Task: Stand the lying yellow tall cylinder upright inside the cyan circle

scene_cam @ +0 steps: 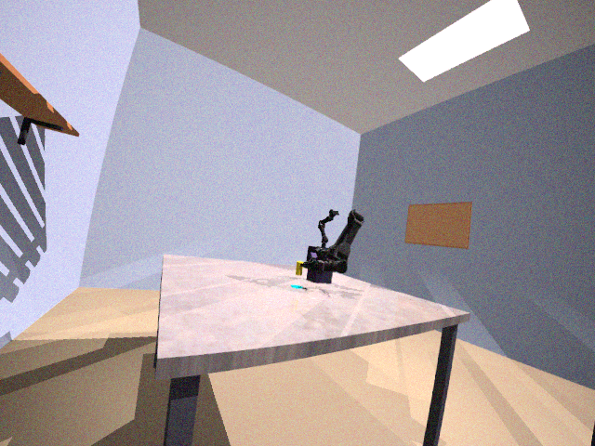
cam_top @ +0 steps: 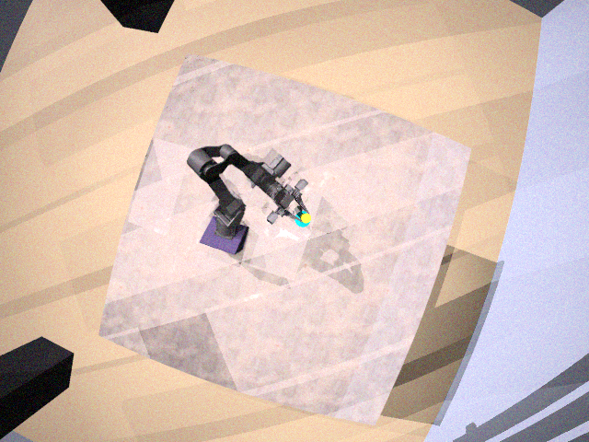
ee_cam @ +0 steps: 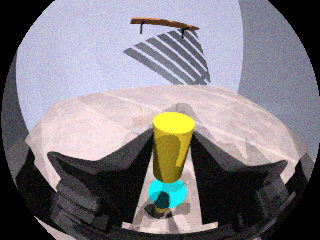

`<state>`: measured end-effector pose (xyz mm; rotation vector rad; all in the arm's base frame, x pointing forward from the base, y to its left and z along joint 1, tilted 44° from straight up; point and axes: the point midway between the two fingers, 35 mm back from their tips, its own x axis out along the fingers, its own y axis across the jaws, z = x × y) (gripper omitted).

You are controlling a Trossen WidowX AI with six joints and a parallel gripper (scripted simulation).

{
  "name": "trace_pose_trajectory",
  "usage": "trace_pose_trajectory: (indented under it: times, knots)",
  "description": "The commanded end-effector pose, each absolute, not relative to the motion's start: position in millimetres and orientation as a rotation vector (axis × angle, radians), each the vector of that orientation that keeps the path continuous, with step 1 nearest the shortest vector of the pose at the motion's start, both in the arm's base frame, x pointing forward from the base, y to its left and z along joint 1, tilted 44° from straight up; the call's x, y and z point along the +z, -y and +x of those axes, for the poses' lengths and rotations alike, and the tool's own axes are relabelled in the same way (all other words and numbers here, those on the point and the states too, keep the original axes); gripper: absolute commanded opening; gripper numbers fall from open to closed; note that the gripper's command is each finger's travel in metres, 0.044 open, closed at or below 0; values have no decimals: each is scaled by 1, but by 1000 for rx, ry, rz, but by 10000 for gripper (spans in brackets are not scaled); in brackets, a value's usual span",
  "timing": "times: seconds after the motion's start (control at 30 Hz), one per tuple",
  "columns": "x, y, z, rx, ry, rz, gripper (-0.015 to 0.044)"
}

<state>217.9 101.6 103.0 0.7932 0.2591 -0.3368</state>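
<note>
The yellow tall cylinder [cam_top: 306,218] [scene_cam: 298,268] [ee_cam: 172,145] is upright, or close to it, and is held in the air above the table. My gripper [cam_top: 304,216] [scene_cam: 301,265] [ee_cam: 172,134] is shut on it, one finger on each side. The cyan circle [cam_top: 301,223] [scene_cam: 297,286] [ee_cam: 175,189] lies flat on the table below the cylinder. In the wrist view it shows just under the cylinder's lower end, which hides part of its far side. A dark shadow falls on the circle's near part. In the exterior view a gap shows between cylinder and circle.
The arm's purple base [cam_top: 223,236] stands on the pale stone-patterned table [cam_top: 266,332] [scene_cam: 231,331]. The arm rises high from it, then bends down to the cylinder. Shadows of the arm fall across the table. The table's edges are far from the cylinder.
</note>
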Motion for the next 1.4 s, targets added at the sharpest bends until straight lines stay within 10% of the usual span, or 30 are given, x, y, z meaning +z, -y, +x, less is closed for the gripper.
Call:
trace_pose_trajectory:
  times: [0.0,1.37]
  knots:
    - [98,-105,218,-341,-253,792,105]
    - [56,-140,215,-330,-253,787,157]
